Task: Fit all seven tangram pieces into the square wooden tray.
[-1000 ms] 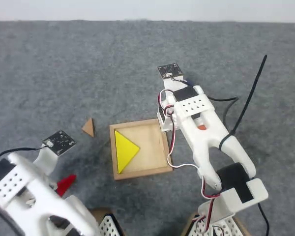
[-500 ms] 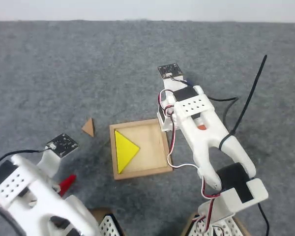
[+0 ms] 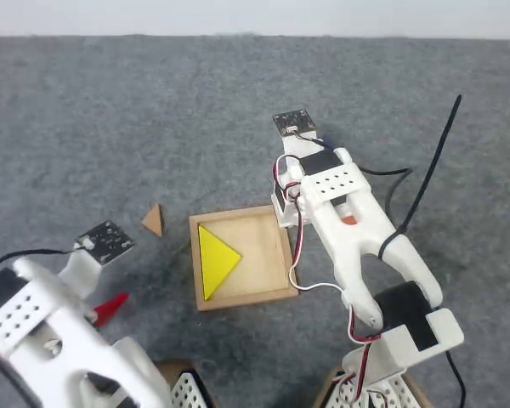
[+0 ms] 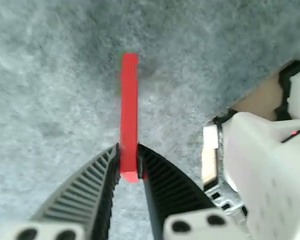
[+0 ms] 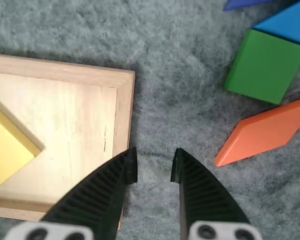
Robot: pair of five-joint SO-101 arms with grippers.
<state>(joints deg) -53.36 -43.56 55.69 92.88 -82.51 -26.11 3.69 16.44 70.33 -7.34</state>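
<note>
Tangram pieces: which can't you read properly? (A)

The dark blue piece (image 5: 242, 4) and the blue piece (image 5: 290, 22) are cut off at the frame edge, so their shapes are unclear. The yellow triangle (image 5: 5, 150) is partly cut too. In the high view the right arm (image 3: 348, 221) covers its own fingertips. (B)

Gripper states? (A)

The left gripper (image 4: 128, 156) has ribbed black fingers pinching the flat red piece (image 4: 128, 115) edge-on. It sticks out past the tips over the fuzzy grey carpet (image 4: 50, 75); can't tell its outline. On the right gripper (image 5: 153, 164) the jaws are slightly apart with nothing between them. (B)

Tray? (A)

The square wooden tray (image 5: 124, 100) is pale wood with a raised rim. One side is just beside one right fingertip. The yellow triangle lies flat inside, on the side away from the right gripper. (B)

Loose ones? (A)

The orange parallelogram (image 5: 267, 131) is flat on the carpet near the other right fingertip, not touching it. The green block (image 5: 262, 67) is just beyond it, right against the blue piece. The small brown triangle (image 3: 154, 219) is ahead of the left gripper, apart from the tray. (B)
</note>
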